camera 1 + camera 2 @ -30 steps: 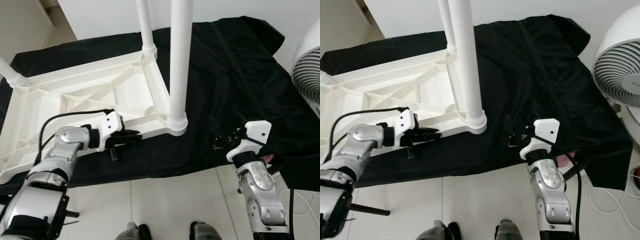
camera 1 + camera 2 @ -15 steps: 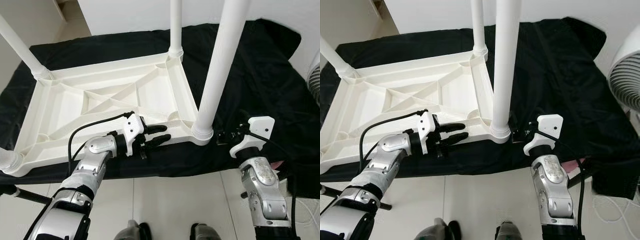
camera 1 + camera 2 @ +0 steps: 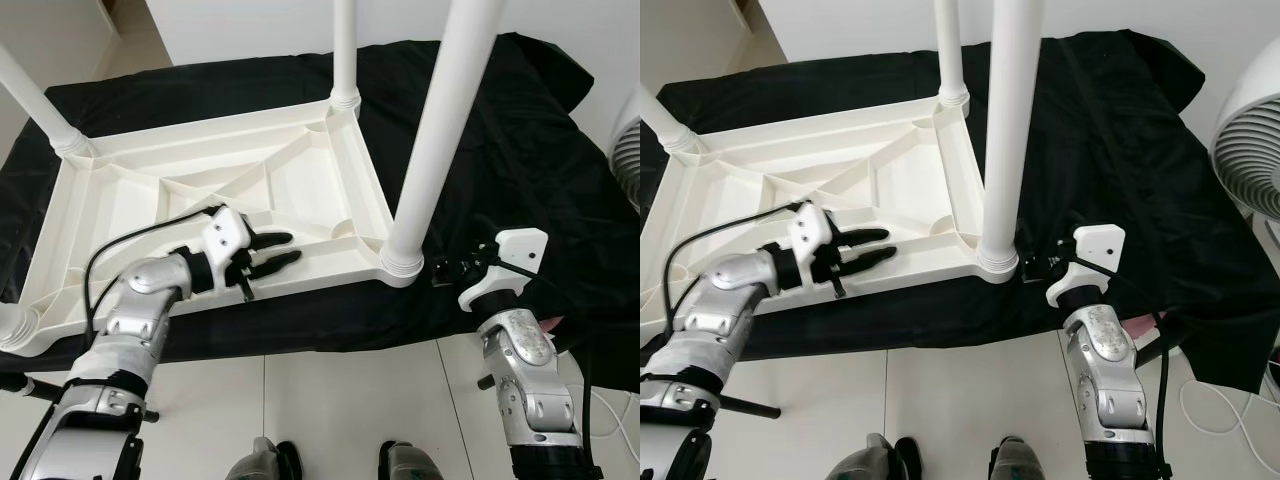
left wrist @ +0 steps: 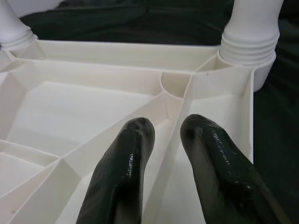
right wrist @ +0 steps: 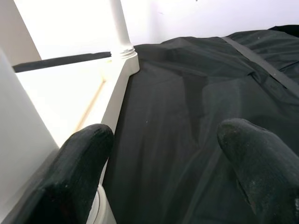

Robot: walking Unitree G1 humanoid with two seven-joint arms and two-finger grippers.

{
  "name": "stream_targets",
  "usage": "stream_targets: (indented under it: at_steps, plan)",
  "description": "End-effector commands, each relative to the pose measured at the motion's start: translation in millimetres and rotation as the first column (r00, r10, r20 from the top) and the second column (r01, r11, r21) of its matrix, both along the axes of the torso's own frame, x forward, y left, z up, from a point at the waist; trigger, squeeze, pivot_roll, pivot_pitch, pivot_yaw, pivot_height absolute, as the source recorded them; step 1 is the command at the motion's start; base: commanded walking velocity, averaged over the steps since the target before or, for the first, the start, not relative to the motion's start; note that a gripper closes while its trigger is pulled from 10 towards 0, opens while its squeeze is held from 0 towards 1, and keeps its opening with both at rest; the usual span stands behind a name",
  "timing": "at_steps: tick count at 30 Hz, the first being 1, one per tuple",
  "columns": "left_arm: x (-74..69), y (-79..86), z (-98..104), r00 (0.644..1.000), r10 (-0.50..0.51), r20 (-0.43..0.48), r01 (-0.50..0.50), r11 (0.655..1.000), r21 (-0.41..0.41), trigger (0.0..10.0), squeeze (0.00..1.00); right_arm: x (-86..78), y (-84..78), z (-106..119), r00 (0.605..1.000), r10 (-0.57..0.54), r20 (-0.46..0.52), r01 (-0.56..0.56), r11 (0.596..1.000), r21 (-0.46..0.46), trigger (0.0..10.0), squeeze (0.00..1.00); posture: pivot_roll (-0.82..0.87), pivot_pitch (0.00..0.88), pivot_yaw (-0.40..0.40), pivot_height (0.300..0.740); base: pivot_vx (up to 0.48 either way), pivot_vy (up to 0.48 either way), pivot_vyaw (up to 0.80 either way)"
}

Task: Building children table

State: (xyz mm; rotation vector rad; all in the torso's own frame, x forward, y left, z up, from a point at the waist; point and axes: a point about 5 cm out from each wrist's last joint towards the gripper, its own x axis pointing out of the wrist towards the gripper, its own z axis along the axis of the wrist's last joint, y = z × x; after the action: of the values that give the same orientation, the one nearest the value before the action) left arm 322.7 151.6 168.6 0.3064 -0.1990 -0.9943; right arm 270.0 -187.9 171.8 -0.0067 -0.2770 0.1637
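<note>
A white plastic children's table point(image 3: 330, 160) lies upside down on a black cloth point(image 3: 500, 150). Its white legs point up: one at the near right corner point(image 3: 440, 120), one at the far right point(image 3: 345, 50), one at the far left point(image 3: 35, 105). My left gripper point(image 3: 275, 250) hovers open over the ribbed underside just inside the front rim, with a rib under its fingers point(image 4: 131, 154). To the right of the near right leg's base point(image 3: 402, 265), my right gripper point(image 3: 442, 272) is open above the cloth. Nothing is held.
A white fan point(image 3: 1250, 140) stands at the right edge. The cloth hangs over the front edge above a white tiled floor point(image 3: 340, 400). My feet point(image 3: 270, 465) are close to that edge. A white cable point(image 3: 1230, 400) lies on the floor at the right.
The view has shifted. My left gripper has risen a little and turned, still near the table's front rim. The right gripper stays beside the near right leg.
</note>
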Motion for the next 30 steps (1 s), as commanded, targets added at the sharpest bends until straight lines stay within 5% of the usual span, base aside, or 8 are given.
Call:
stream_targets:
  at_steps: [1,5,8,18,26,30]
  plan:
    - [-1.1,9.7,-1.4,0.995,0.103,-0.014,-0.104,0.994,-0.040,10.0,0.00,-3.3,-1.5,-5.3,1.000,0.009,-0.010,-0.009,1.000,0.025,10.0,0.00,-0.13,0.122,0.136,0.740,0.000,0.000,0.00]
    - [-22.6,4.8,-4.3,0.984,0.168,-0.051,-0.174,0.973,-0.152,10.0,0.00,-7.0,-10.7,-6.9,1.000,0.005,-0.005,-0.005,0.998,0.064,10.0,0.00,-0.13,0.115,0.122,0.740,0.000,0.000,0.00]
    - [-30.6,0.4,-6.1,0.981,0.182,-0.062,-0.190,0.971,-0.142,10.0,0.00,-6.5,-9.6,-0.9,0.999,0.029,0.014,-0.029,0.998,0.047,10.0,0.00,-0.13,0.112,0.135,0.740,0.000,0.000,0.00]
    - [-39.4,-15.5,-4.7,0.975,0.186,-0.119,-0.209,0.952,-0.222,10.0,0.00,-15.2,-6.7,-1.2,0.989,0.149,-0.005,-0.149,0.989,-0.004,10.0,0.00,-0.14,0.092,0.141,0.740,0.000,0.000,0.00]
    - [-53.8,-43.5,-7.0,0.969,0.135,-0.208,-0.186,0.949,-0.253,10.0,0.00,-16.3,-9.0,2.4,0.912,0.395,-0.112,-0.406,0.910,-0.089,10.0,0.00,-0.13,0.115,0.131,0.740,0.000,0.000,0.00]
    - [-56.0,-51.6,-4.5,0.968,0.130,-0.213,-0.187,0.944,-0.272,10.0,0.00,-10.9,-7.8,4.4,0.897,0.425,-0.118,-0.438,0.890,-0.124,10.0,0.00,-0.13,0.110,0.120,0.740,0.000,0.000,0.00]
